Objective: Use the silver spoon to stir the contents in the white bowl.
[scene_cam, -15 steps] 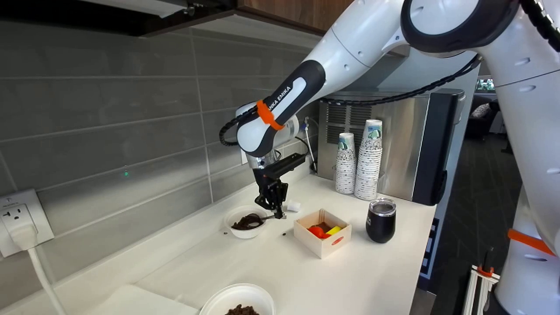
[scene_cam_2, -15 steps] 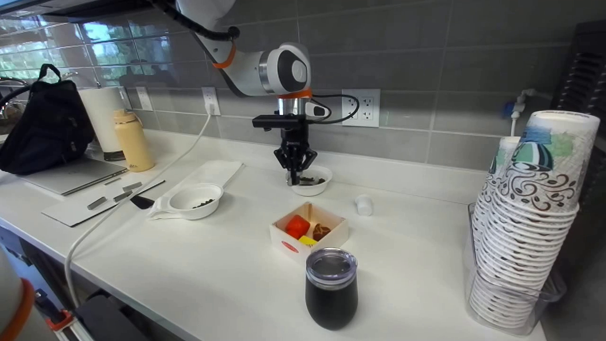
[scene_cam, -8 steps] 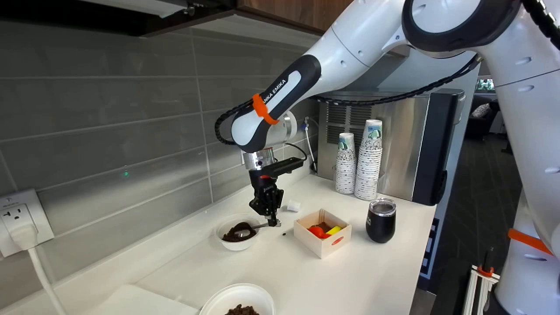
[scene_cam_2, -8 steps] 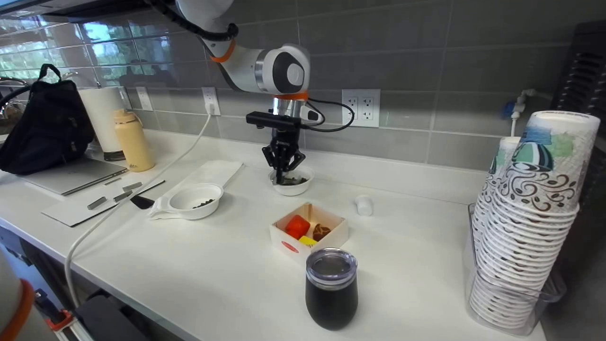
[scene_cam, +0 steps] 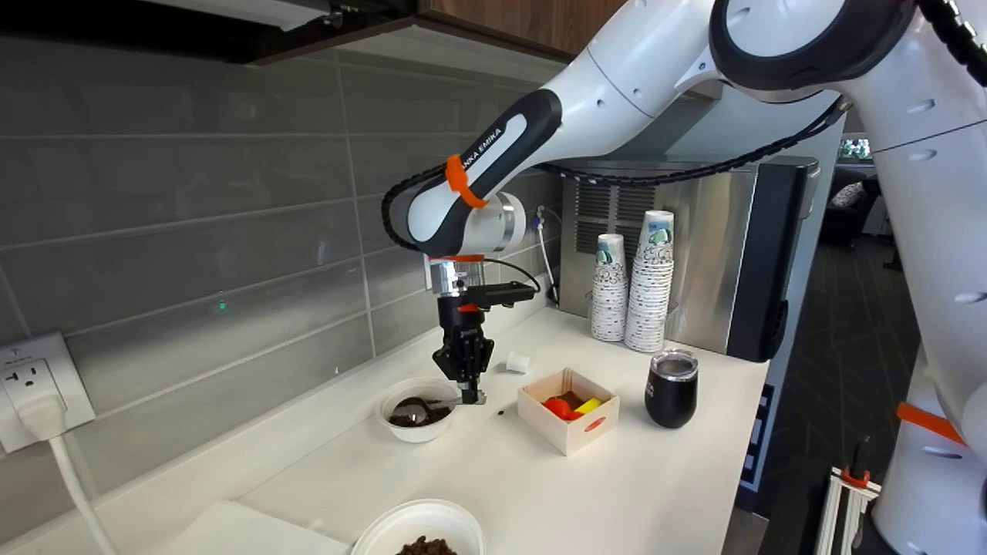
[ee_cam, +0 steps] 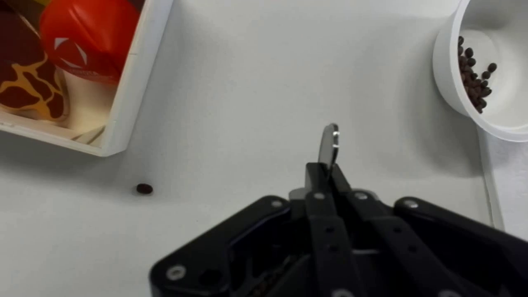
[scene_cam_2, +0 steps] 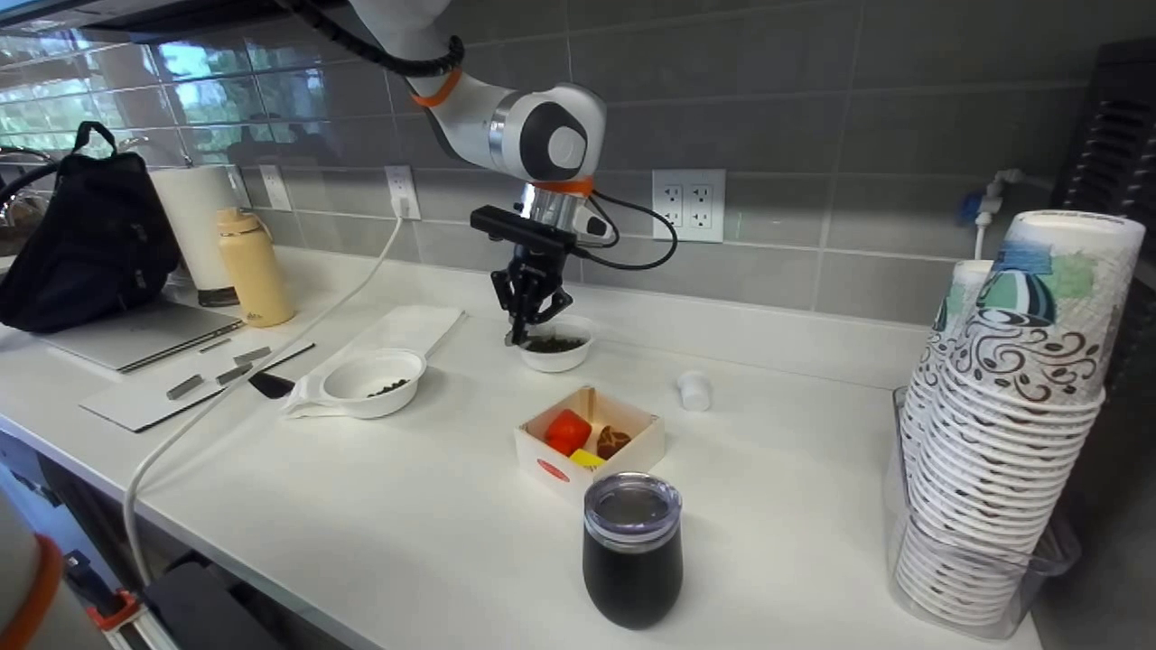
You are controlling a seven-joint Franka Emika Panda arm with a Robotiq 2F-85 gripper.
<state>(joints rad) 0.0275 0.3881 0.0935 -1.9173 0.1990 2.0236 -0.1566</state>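
Note:
The white bowl [scene_cam: 416, 435] with dark brown bits stands near the tiled wall; it also shows in an exterior view [scene_cam_2: 553, 361]. My gripper [scene_cam: 469, 397] is shut on the handle of the silver spoon [scene_cam: 415, 411], just outside the bowl's rim. The spoon's head lies among the dark bits and its handle crosses the rim. In another exterior view the gripper [scene_cam_2: 517, 338] is tilted and partly in front of the bowl. In the wrist view the spoon's handle end [ee_cam: 328, 144] sticks out between the fingertips [ee_cam: 328, 173]; the spoon's head and this bowl are out of that view.
A square box [scene_cam: 569, 420] with red and yellow pieces stands beside the bowl, then a black tumbler [scene_cam: 671, 393]. A small white cup [scene_cam_2: 694, 392] lies nearby. Another white bowl [scene_cam_2: 375, 388] of dark bits, also in the wrist view [ee_cam: 447, 70], sits by a paper sheet. Cup stacks [scene_cam: 650, 301] stand behind.
My gripper and the white bowl have shifted along the wall, away from the small white cup and toward the other bowl. The spoon's head has shifted within the bowl, and the gripper's tilt has changed.

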